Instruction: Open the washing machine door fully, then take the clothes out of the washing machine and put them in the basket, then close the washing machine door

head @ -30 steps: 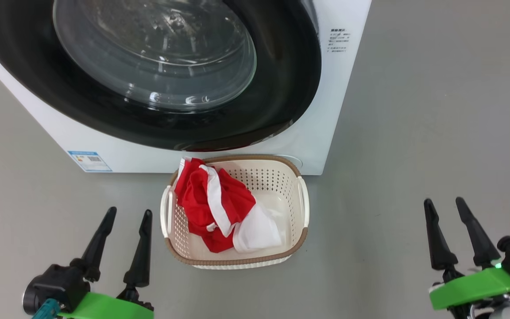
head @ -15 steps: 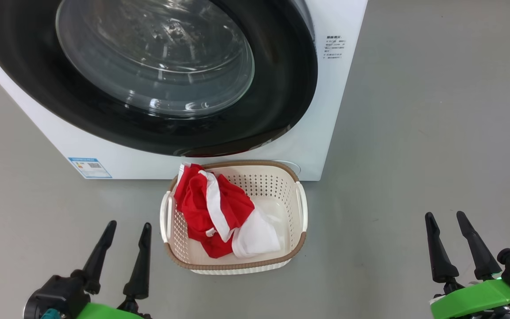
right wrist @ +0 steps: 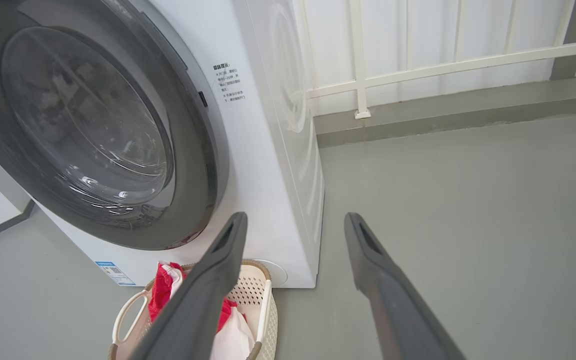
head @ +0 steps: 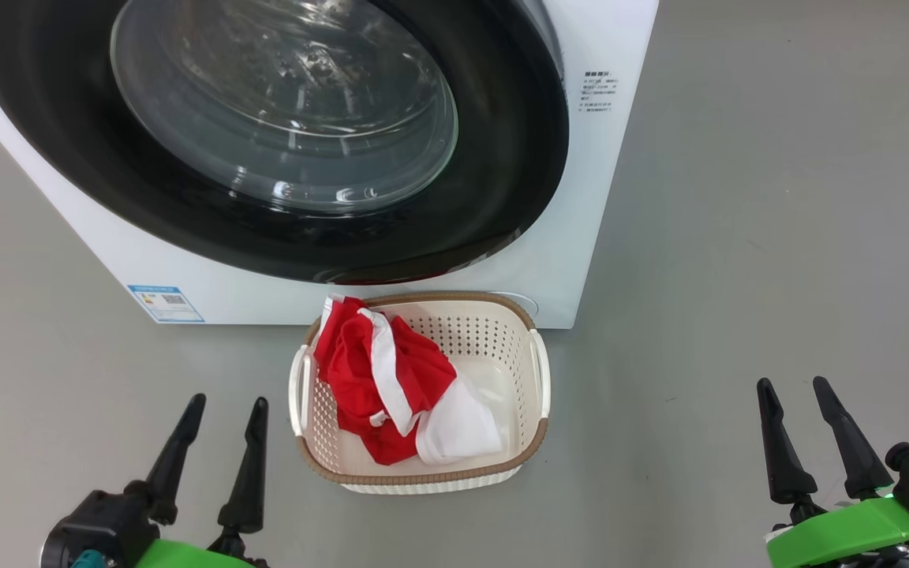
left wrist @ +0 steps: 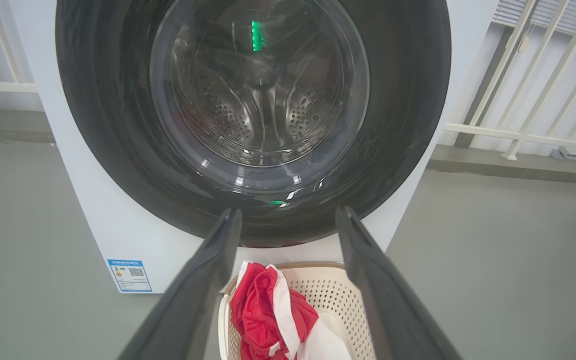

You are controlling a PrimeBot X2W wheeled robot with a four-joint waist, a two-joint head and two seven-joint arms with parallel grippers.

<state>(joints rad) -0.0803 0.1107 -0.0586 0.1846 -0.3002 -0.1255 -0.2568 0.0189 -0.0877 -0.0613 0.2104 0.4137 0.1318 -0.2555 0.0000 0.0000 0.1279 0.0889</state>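
1. Two grippers sit low and idle. The left gripper (head: pixel 226 402) and the right gripper (head: pixel 791 383) each have their dark fingers spread apart around nothing, tips pointing toward the machine.
2. Between them, nearer the left one, the basket (head: pixel 486 335) stands on the grey floor (head: pixel 738 276), just in front of the machine's base (whether it touches the front panel I cannot tell).
3. One bundle, the clothes (head: pixel 368 371), lies inside the basket. It is bunched toward the basket's left side, with a white panel spilling toward the middle and a bit of red leaning on the far-left rim.
4. Behind and above the basket, the washing machine door (head: pixel 502 158) looks flush against the white front of the washing machine (head: pixel 604 197), and the right wrist view shows no gap at its edge. Through the glass, the left wrist view shows bare perforated steel and no red cloth.
5. Step in hand, as I judge it: the very end, since the door appears shut and the laundry is in the basket.
6. The next move calls for little, only making sure the latch has caught. If it has not, a flat push on the black rim would do, reaching over the basket without knocking it.
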